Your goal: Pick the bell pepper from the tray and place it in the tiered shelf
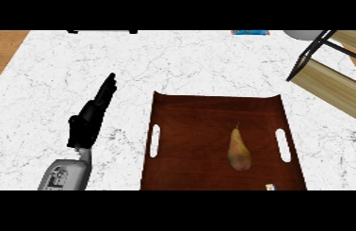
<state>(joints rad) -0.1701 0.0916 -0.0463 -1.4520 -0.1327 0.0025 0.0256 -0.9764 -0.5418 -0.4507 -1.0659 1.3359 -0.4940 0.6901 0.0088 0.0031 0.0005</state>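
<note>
Left hand (93, 113) open, fingers straight and pointing away over the white marbled bench (83, 65), holding nothing, edge-on to the view. Right hand nowhere in view.

Well to the right of that hand, on the floor of the dark wooden tray (188, 131), right of the middle: a single piece of produce (239, 151), lying flat toward the tray's far-right handle slot. Called a bell pepper in the task, yet shaped like a pear, long and tapering, narrow stem end pointing away, bulbous end nearer, skin yellow-brown and smooth.

Probably light, fairly stiff, with a waxy, rounded skin liable to roll or slip sideways under a careless pinch. Best taken across the widest part of the body, fingers and thumb on opposite flanks, not by the thin neck.

Tray glossy, flat, low-lipped, with two slotted handles; little to stop the fruit sliding. Tiered shelf (327, 74) farther right and beyond: pale wood boards in a thin black frame, only partly visible.
</note>
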